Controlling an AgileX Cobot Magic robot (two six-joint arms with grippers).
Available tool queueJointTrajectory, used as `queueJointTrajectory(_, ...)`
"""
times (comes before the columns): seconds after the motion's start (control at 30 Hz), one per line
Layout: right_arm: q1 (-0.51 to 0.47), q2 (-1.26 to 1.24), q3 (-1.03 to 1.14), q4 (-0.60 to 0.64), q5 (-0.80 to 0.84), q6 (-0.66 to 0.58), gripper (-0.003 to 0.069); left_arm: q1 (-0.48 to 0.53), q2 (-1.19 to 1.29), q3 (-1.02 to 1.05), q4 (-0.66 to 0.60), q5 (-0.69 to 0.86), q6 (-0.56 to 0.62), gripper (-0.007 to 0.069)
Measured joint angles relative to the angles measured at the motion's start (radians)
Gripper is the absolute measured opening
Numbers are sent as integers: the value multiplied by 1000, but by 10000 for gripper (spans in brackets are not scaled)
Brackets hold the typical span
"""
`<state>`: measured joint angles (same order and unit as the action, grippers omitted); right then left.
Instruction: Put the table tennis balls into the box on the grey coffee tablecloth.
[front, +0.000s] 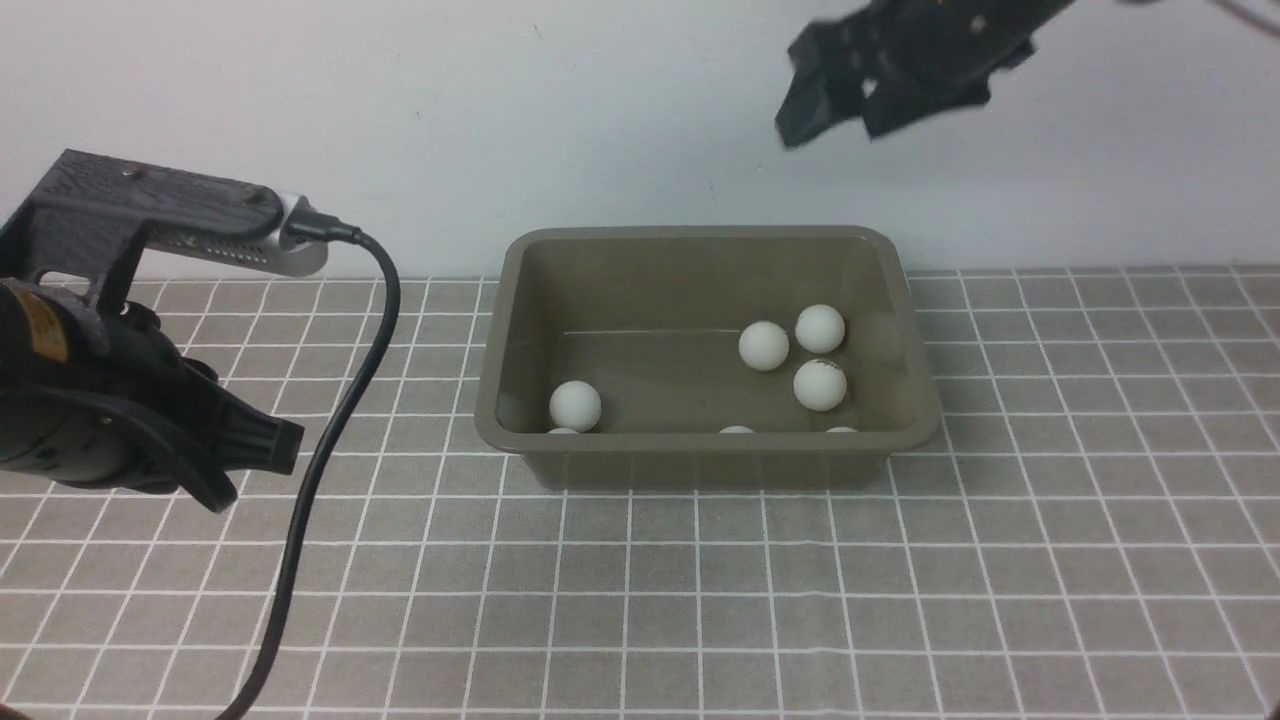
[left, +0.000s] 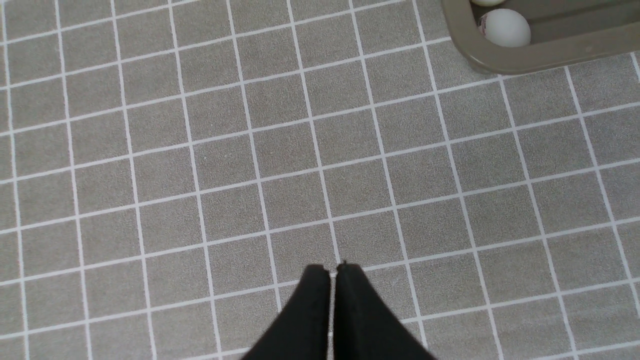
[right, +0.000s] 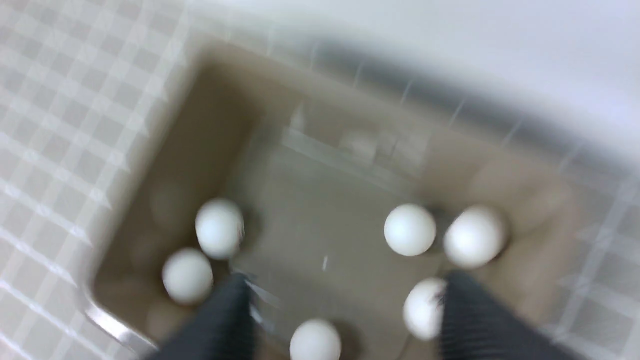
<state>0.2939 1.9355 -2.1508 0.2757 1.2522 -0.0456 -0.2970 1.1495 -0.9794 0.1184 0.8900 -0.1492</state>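
Observation:
The olive-brown box (front: 520, 300) stands on the grey coffee tablecloth (front: 1050, 520), mid-table. Several white table tennis balls lie inside: one at the left (front: 575, 405), three at the right (front: 765, 346), and tops of others (front: 737, 430) show behind the near wall. My right gripper (front: 830, 105) is open and empty, high above the box's right end; its wrist view is blurred and shows several balls (right: 410, 230) in the box (right: 200, 130) below. My left gripper (left: 333, 270) is shut and empty over bare cloth (left: 200, 175), left of the box (left: 525, 57).
A black cable (front: 330, 440) hangs from the left arm (front: 100, 400) down across the cloth at front left. A white wall (front: 400, 120) stands right behind the box.

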Motion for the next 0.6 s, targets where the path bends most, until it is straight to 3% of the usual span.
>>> queueJointTrajectory(0.1,0,-151,-19,-56,3,26,115,0,0,0,1,8,0,-5)
queueJointTrajectory(0.17,0,-270,-26,-99,9,46,35,0,0,0,0,16,0,-5)
queueJointTrajectory(0.3,0,-503,6,-165,10,91,-10,0,0,0,0,17,0,-5)
queueJointTrajectory(0.43,0,-744,197,-184,10,119,-12,0,0,0,-1,17,0,-5)
queueJointTrajectory(0.6,0,-1189,648,-217,-255,141,-14,0,0,0,-27,19,3,-5)
